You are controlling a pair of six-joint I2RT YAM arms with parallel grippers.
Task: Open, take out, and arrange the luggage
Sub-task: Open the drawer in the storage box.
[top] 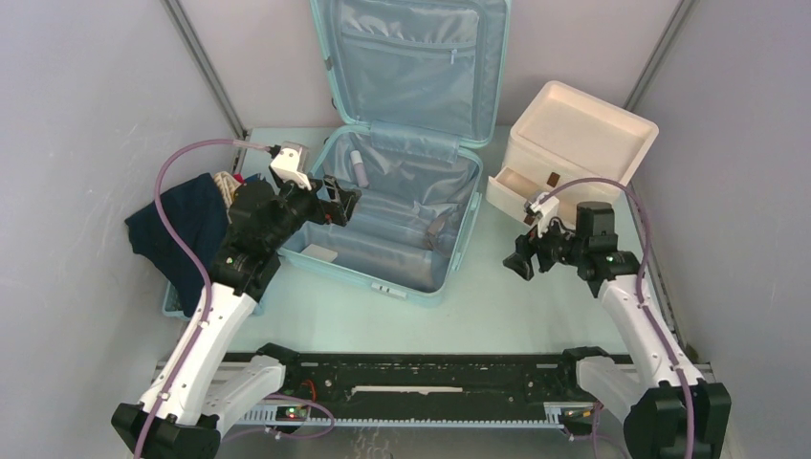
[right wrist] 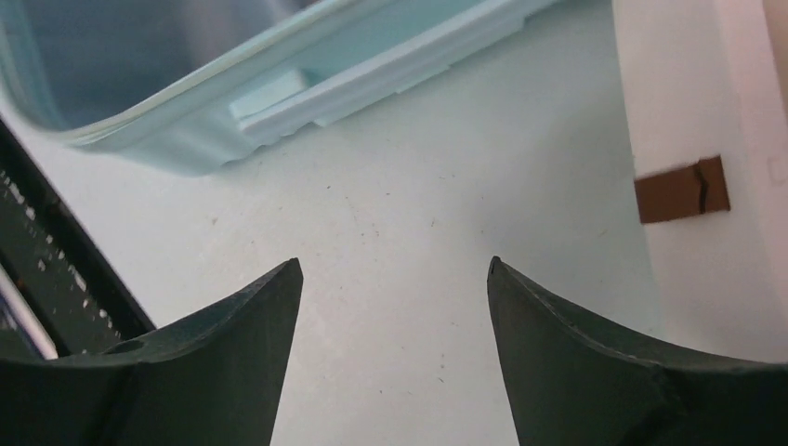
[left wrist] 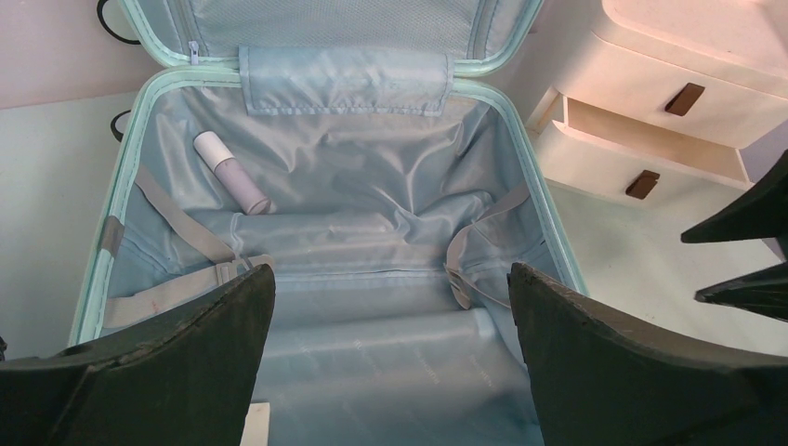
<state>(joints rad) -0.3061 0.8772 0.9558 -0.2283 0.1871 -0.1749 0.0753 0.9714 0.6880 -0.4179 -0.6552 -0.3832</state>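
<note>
- Open pale mint-blue ribbed hard-shell suitcase: lid upright, upper centre;
- Left pincer: released, over suitcase's left side;
- Right pincer: released, empty, above pale tabletop, centre right.

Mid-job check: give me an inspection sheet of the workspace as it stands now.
Surface: pale table, lightly specked.
Job's things: luggage open, lid upright; small white-lilac bottle lying inside.
Clutter: dark clothes heaped at left; cream drawer box at right, one drawer pulled out.
Grippers: left gripper open over the luggage; right gripper open above bare table, empty.
Cables: purple cables looped along each arm.
Surroundings: grey panel walls on three sides.
</note>
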